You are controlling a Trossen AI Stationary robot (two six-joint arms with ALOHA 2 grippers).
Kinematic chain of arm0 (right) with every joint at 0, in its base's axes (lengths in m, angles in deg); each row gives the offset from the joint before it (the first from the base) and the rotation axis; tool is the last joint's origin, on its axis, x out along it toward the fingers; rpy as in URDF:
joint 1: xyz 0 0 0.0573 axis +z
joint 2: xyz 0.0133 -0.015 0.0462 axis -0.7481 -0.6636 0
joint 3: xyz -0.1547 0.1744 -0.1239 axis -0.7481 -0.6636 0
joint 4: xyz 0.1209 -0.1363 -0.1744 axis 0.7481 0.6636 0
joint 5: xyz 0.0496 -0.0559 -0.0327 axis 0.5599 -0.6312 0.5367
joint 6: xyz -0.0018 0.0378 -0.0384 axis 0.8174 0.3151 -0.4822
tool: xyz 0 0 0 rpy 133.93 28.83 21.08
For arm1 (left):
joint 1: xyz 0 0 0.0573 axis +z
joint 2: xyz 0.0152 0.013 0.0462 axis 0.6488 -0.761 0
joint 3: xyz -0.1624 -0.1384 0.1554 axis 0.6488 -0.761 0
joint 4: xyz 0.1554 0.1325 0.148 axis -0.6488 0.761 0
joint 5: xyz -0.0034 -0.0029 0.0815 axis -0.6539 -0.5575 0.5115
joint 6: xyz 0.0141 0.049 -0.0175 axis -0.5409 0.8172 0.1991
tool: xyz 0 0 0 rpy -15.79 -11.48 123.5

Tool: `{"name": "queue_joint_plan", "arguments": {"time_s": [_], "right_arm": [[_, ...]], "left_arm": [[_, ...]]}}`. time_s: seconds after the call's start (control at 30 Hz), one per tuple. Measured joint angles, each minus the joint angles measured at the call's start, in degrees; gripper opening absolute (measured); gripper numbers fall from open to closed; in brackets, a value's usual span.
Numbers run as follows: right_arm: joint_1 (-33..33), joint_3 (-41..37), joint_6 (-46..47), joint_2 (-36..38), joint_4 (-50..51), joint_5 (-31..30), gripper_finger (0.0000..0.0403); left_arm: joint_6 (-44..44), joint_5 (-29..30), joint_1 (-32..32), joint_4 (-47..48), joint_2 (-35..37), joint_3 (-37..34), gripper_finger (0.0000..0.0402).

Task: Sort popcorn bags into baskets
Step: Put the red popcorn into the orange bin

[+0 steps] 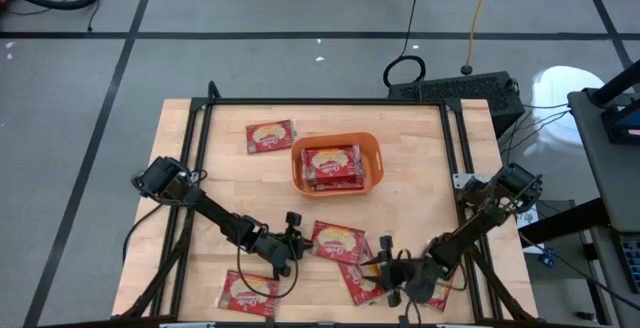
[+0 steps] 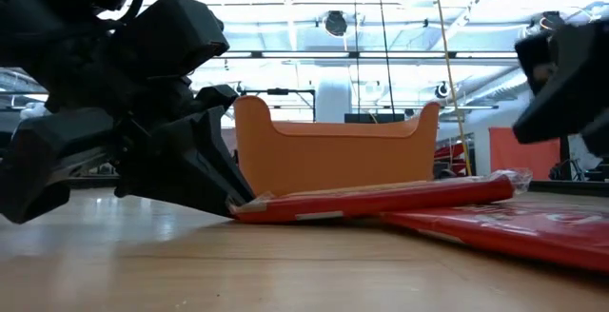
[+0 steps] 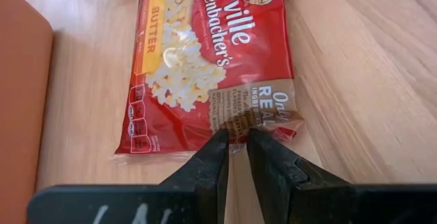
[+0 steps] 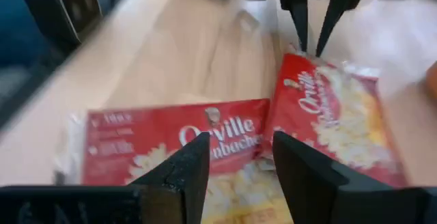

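An orange basket (image 1: 335,165) at the table's middle holds popcorn bags (image 1: 333,166). In front of it lies a red popcorn bag (image 1: 338,239), with my left gripper (image 1: 303,240) shut on its left end. It partly overlaps another bag (image 1: 362,276) to its right. My right gripper (image 1: 385,266) hovers open over those bags. In the right wrist view its fingers (image 4: 239,157) stand above a bag (image 4: 171,142) without touching it. My left gripper pinches the bag's short end edge (image 3: 232,125) between its two fingers, which slant down from the table's left. The held end (image 2: 249,204) is at the tabletop. The bag's other end (image 2: 495,188) lies a little higher, over another bag (image 2: 514,228).
One loose bag (image 1: 270,136) lies left of the basket toward the far edge, and another (image 1: 248,293) lies near the front left. A black frame (image 1: 200,148) runs along the table's sides. Bare wood lies between the basket and the front bags.
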Motion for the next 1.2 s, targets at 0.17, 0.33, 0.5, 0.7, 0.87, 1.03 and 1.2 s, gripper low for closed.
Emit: {"name": "queue_joint_plan", "arguments": {"time_s": [0.17, 0.33, 0.5, 0.7, 0.87, 1.03, 1.2], "right_arm": [[0.8, 6.9, -13.5, 0.0, 16.9, -6.1, 0.0155], [-1.5, 7.8, -21.4, 0.1, 20.7, -4.3, 0.0155], [-3.6, 7.8, -23.1, 0.0, 25.0, -0.7, 0.0149], [-3.4, 7.8, -26.6, 0.0, 24.7, 1.5, 0.0145], [-2.2, 7.8, -26.1, 0.0, 25.5, 1.9, 0.0144], [-3.0, 7.8, -26.6, 0.0, 26.7, -0.8, 0.0144], [-5.0, 6.8, -26.8, 0.0, 27.7, 1.5, 0.0141]], "left_arm": [[-0.2, -0.8, 0.8, 0.0, 0.0, 0.0, 0.0065], [-0.7, -0.9, 1.2, -0.1, 0.0, 0.0, 0.0065], [-1.1, -0.7, 1.2, -0.1, 0.0, 0.0, 0.0065], [-1.6, -0.4, 1.2, 0.0, 0.1, 0.0, 0.0065], [-0.8, -0.3, 1.3, 0.0, 0.1, 0.0, 0.0065], [-0.4, -0.2, 1.3, 0.0, 0.1, 0.0, 0.0065], [-0.4, -0.1, 1.3, 0.1, 0.1, 0.0, 0.0065]]}}
